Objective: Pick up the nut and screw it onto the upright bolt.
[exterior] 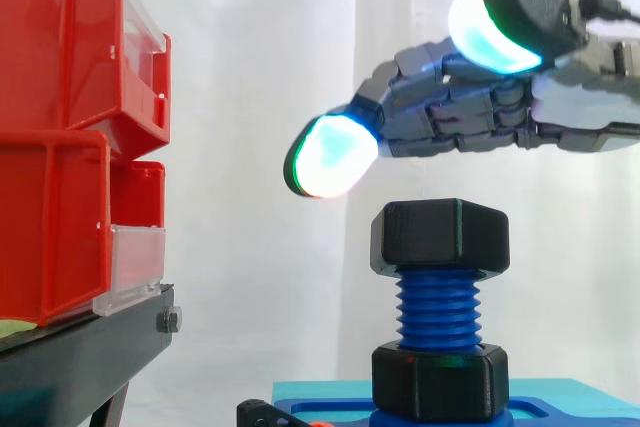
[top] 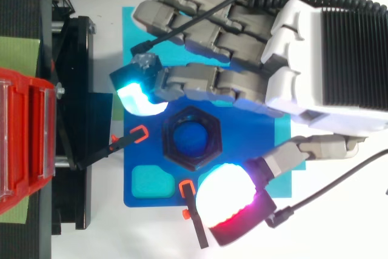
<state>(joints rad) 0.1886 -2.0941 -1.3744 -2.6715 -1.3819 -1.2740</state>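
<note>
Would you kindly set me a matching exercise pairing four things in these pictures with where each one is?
Things:
1. upper nut
2. lower nut
3. hand
4. red bins

Places:
A. stacked at the left on the black stand
B. at the foot of the bolt
C. open, above the bolt, holding nothing
D. at the top of the bolt's thread

Pairs: 1-D; 2-B; 3-C; 4-A.

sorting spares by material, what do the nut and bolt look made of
The nut looks like black plastic, possibly 3D-printed: matte, chunky, soft-edged. The bolt seems to be blue plastic too: coarse rounded threads, dull sheen. Neither shows a metallic glint.
</note>
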